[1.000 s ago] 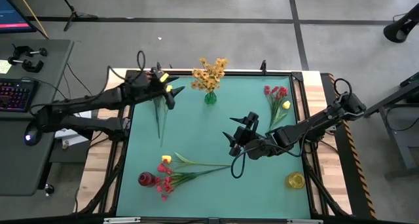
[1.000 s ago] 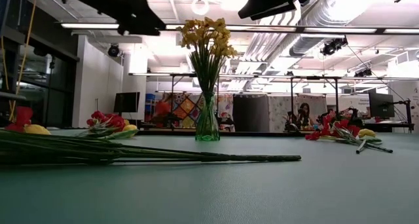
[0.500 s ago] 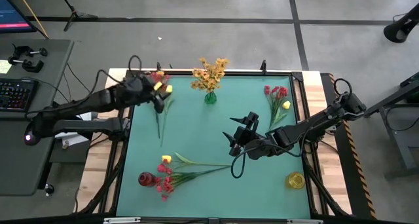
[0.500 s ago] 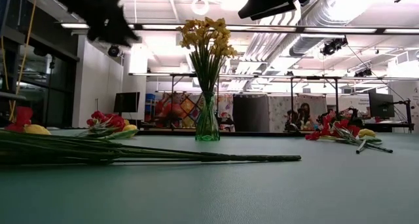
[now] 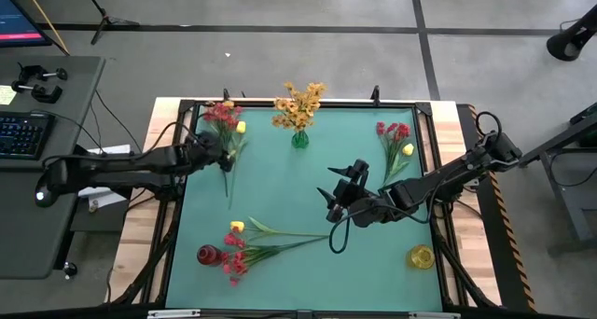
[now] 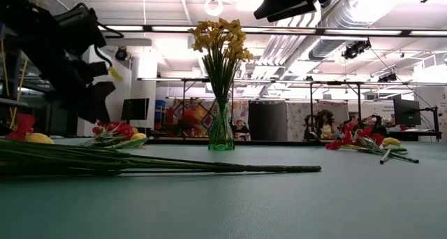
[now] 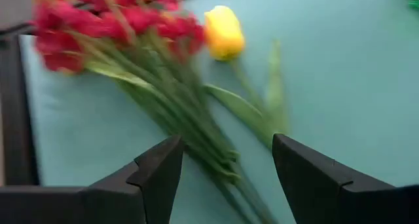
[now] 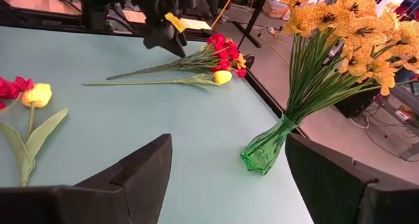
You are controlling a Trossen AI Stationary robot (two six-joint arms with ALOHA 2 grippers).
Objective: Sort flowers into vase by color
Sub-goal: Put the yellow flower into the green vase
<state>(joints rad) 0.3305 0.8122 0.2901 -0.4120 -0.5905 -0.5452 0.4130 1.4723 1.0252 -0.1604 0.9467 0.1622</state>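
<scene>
1. Left gripper [image 5: 224,158] hangs spread and empty at the table's [image 5: 308,184] far-left edge, over the stems of the nearest bunch.
2. That bunch [image 5: 227,132] lies just ahead of its fingers: red blooms [image 7: 118,21] and one yellow bud [image 7: 224,31] point to the far edge, and the long stems run back toward the near side.
3. Taking a stem looks to call for the jaws to straddle that far-to-near axis; the left arm is plainly the nearer one.
4. Right gripper [image 5: 338,200] waits mid-table, fingers apart and holding nothing.
5. Green vase [image 5: 299,138] at far centre holds the orange spray [image 5: 298,104].
6. Red vase [image 5: 209,255] sits near left beside a second bunch [image 5: 252,244]; a yellow vase [image 5: 421,256] sits near right, and a third bunch [image 5: 395,146] lies far right.
</scene>
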